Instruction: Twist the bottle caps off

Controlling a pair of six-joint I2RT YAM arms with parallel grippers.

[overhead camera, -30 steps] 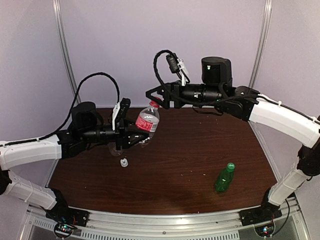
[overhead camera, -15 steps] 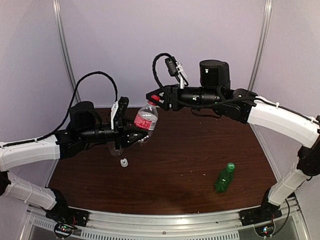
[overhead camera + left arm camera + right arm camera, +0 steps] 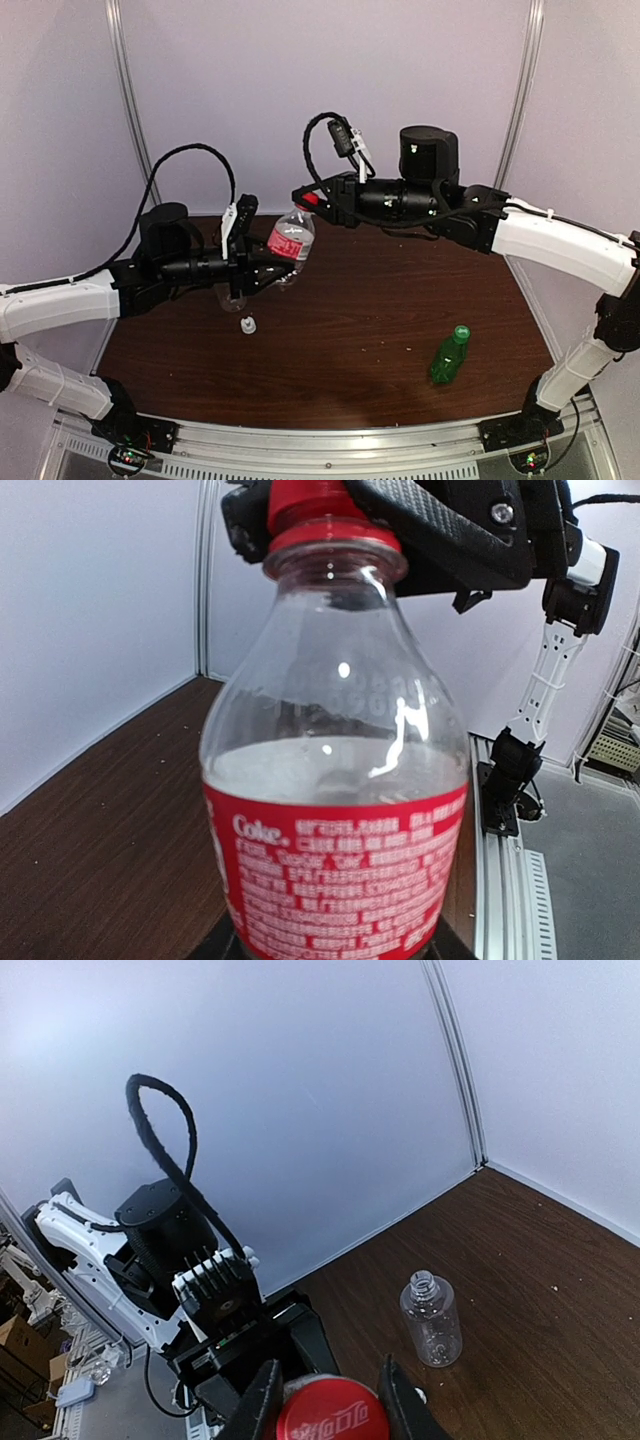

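— Round red plastic screw cap [image 3: 320, 510]: where does it sit?
— On the neck of the clear plastic bottle with the red label [image 3: 293, 240], raised well above the dark wooden table [image 3: 380, 300]. The left gripper [image 3: 278, 272] is clamped on the bottle's lower end.
— And the right gripper [image 3: 330, 1400]?
— Closed down on the cap, one finger on either side. In its wrist view the cap's top faces the camera, so pincer and neck line up.
— Long axis?
— Slanted, with the neck leaning toward the right arm, which reaches in from that side. I judge the turn must go round that axis.
— Room?
— Open air round the neck, and the back wall stands apart. The tight spot is the right gripper's body, just above the bottle's shoulder.
— The others?
— The small white nozzle-shaped cap [image 3: 247, 324] lies loose on the table near the left arm. The green bottle [image 3: 449, 358], with its round green cap [image 3: 461, 331] on, rests well apart, nearer the right arm's base.
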